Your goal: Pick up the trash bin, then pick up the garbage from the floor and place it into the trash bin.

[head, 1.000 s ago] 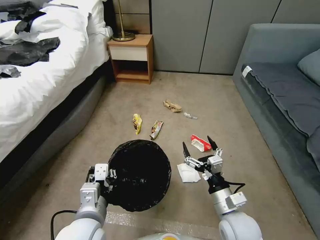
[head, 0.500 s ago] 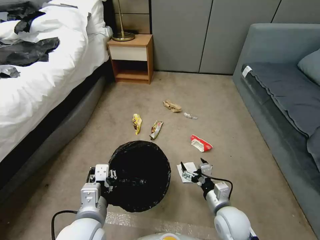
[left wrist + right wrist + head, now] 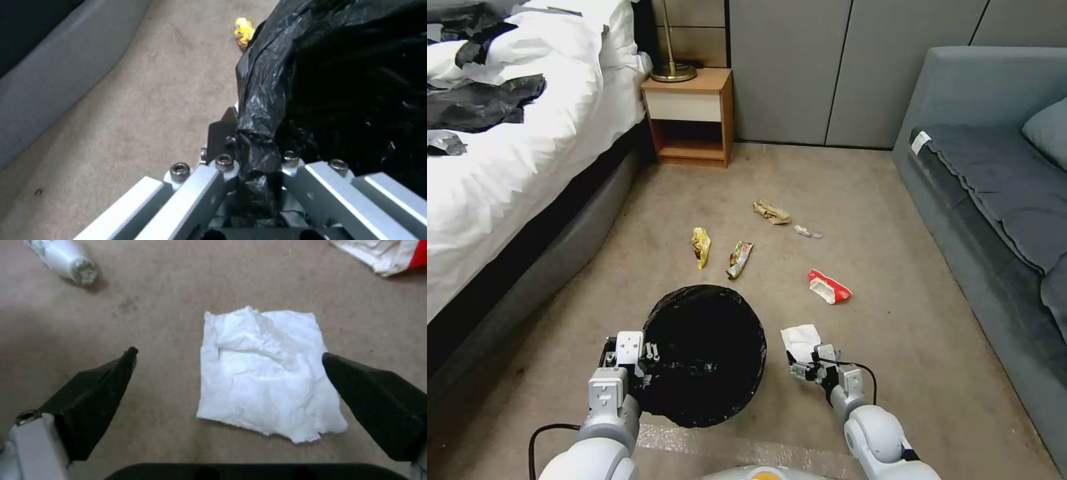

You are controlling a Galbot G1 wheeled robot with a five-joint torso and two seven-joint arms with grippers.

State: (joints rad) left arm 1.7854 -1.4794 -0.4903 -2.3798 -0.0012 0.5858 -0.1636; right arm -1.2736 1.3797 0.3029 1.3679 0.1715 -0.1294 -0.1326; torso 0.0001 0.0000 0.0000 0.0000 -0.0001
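So closest in, the left gripper (image 3: pixel 642 365) is pinched onto the bag-covered rim of the trash bin (image 3: pixel 707 353). In the left wrist view you can see crinkly black liner bunched right between the fingers, so the bin is held, on the edge nearest the bed (image 3: pixel 507 167).

On the bin's other side, the sofa side, the right gripper (image 3: pixel 229 356) is hanging low over the white tissue (image 3: pixel 267 373). Its two black fingers are spread wide, one on each side of the tissue, and as far as I can tell they aren't touching it yet. Nothing in that pincer.

My take on doing this step right: the tissue is flat and thin, so the fingertips probably need to go all the way down to the carpet and scrape inward so the paper bunches up between them. Closing too high would just miss it. Keep the bin steady meanwhile, since it's just beside the tissue and the drop is a short swing over.

Past the tissue, going away from the bin: a foil wrapper (image 3: pixel 740 259) and yellow wrapper (image 3: pixel 701 247), a red-white wrapper, then a small white bottle, and farthest out the crumpled brown paper (image 3: pixel 771 212).
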